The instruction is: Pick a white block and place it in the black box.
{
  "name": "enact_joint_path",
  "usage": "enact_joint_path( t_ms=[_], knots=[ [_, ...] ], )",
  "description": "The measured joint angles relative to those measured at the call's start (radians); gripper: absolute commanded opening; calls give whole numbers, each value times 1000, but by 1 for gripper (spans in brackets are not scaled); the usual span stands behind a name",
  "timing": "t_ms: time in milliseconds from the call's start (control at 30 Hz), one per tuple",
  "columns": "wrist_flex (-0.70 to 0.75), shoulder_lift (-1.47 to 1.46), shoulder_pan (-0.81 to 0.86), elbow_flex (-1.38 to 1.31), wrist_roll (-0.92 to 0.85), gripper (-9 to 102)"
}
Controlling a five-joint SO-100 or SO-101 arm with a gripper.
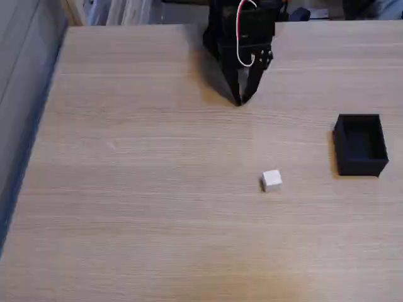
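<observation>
A small white block (271,180) lies on the wooden table, right of centre and toward the front. The black box (360,144) stands open-topped near the right edge, its inside dark and seemingly empty. My black gripper (240,100) hangs at the back of the table, pointing down, its two fingers meeting at the tips with nothing between them. It is well behind the block and to the left of the box, touching neither.
The light wooden table (138,189) has its left edge running along a grey floor strip. Clutter lines the far edge behind the arm's base (242,25). A white cable (239,38) loops over the arm.
</observation>
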Motion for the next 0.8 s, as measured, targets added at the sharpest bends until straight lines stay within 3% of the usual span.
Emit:
enact_joint_path(
  t_ms=[800],
  knots=[
    [0, 0, -25, 0, 0, 0]
  ],
)
